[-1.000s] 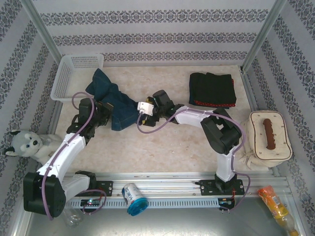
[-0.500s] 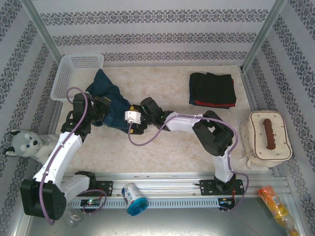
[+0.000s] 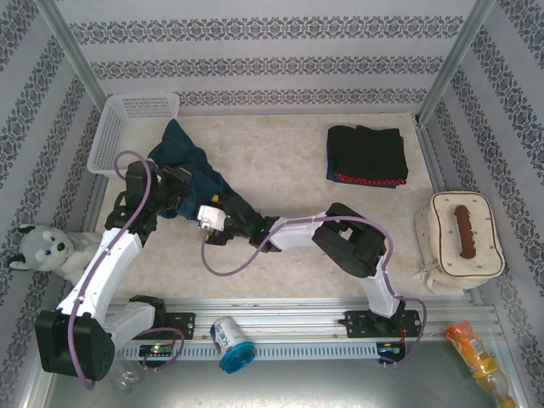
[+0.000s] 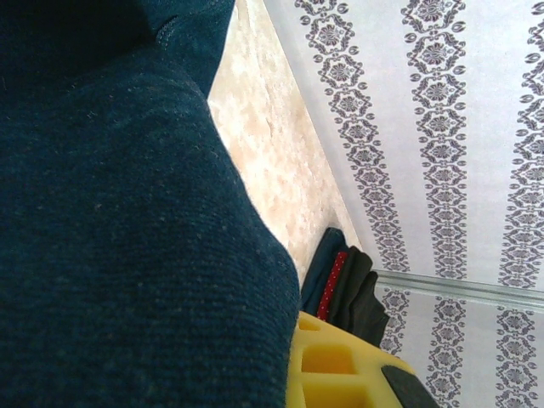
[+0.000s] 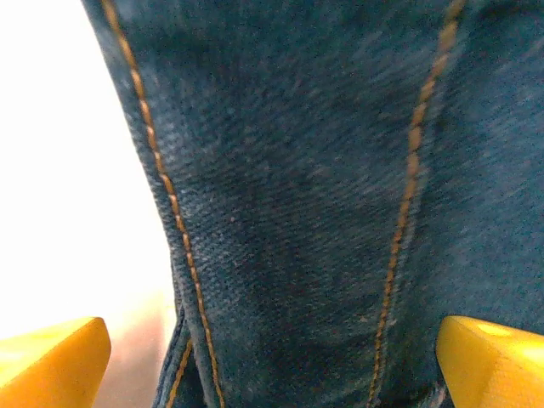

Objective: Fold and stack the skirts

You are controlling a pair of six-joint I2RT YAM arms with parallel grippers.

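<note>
1. A stuffed toy dog sits at the far left. A white basket stands at the far left corner of the tabletop.
2. The left claw is pressed together, pinching the near left edge of a denim skirt. In the left wrist view the dark blue cloth hangs right against its yellow finger.
3. The denim skirt hangs from the raised left claw, just beside the basket, between the two claws.
4. The right claw reaches in from the right with its jaws spread wide. Denim with orange stitching lies between its yellow fingertips, which do not clamp it.
5. Well apart, at the far right of the tabletop, lies a stack of folded skirts. Black is on top, with a red dotted edge and some blue showing beneath.
6. A white bag with a brown handle rests at the right edge.
</note>
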